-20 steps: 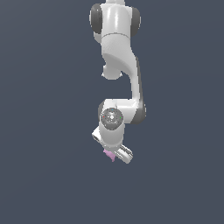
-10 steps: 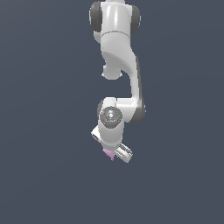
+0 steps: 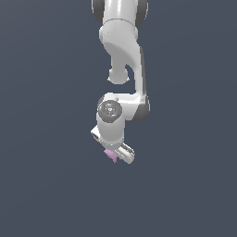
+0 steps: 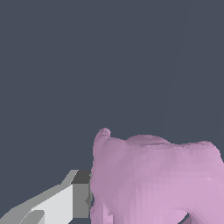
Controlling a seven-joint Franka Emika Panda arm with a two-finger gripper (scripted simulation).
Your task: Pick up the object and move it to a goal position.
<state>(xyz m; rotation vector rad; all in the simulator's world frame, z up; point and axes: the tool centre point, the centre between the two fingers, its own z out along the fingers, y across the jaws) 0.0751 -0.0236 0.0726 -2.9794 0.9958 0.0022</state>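
The object (image 3: 110, 155) is a small pink-lilac chunk peeking out under the white arm's hand in the exterior view. My gripper (image 3: 115, 156) is shut on it, and the hand hides most of it from that camera. In the wrist view the object (image 4: 153, 179) fills the near part of the picture, lumpy, with a small stub on one upper corner. One grey-tipped white finger (image 4: 76, 197) presses against its side; the other finger is out of view.
The white arm (image 3: 122, 55) hangs down from the top of the exterior view. Around it is only a plain dark blue-grey background, with no table edge or other objects showing.
The hand with the pink-lilac object has crept slightly upward over the last second. The grip is unchanged.
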